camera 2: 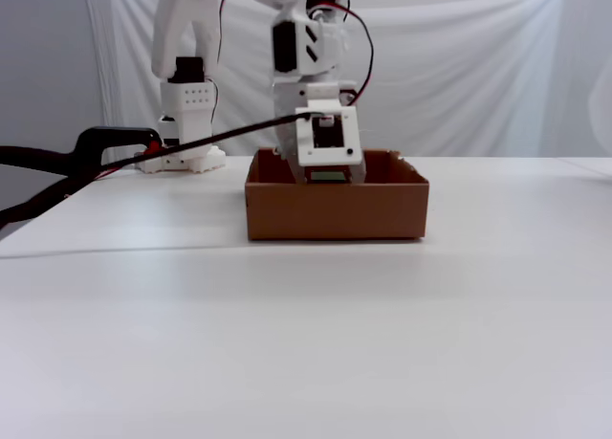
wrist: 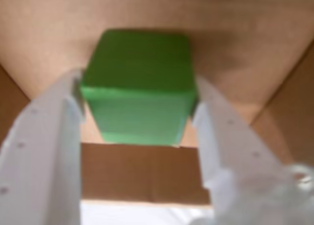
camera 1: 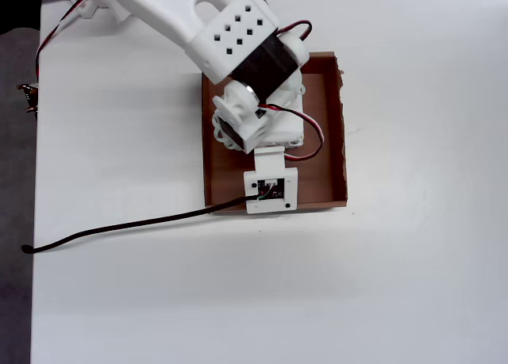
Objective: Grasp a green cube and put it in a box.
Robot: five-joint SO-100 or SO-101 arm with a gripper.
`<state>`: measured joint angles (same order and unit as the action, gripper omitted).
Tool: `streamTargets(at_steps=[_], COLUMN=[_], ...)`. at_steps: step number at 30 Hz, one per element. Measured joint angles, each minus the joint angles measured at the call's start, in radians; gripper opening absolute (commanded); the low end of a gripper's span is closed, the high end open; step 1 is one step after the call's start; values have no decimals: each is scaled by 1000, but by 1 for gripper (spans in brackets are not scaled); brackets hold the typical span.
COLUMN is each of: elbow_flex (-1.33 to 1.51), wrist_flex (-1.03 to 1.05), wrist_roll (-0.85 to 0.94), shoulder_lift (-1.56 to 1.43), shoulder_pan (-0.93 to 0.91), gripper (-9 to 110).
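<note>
Only the wrist view shows the claw (wrist: 139,110) gripping the green cube (wrist: 139,85) inside the box (camera 1: 337,142).

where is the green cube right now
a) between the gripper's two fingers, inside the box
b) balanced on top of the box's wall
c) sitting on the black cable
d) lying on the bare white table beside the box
a: in the wrist view the green cube sits between the white fingers of the gripper, with the brown floor and walls of the box all around it.
</note>
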<state>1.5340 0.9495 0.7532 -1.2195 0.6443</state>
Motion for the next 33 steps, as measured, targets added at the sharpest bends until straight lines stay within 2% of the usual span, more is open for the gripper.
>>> streamTargets(at_steps=[7,16,33], elbow_flex=[35,46,480], wrist_flex=[37,137,107], wrist_roll=[0,20,408], shoulder_lift=[-109,-354,-873], shoulder_pan=[-20,-135,-595], gripper=[30,25,22])
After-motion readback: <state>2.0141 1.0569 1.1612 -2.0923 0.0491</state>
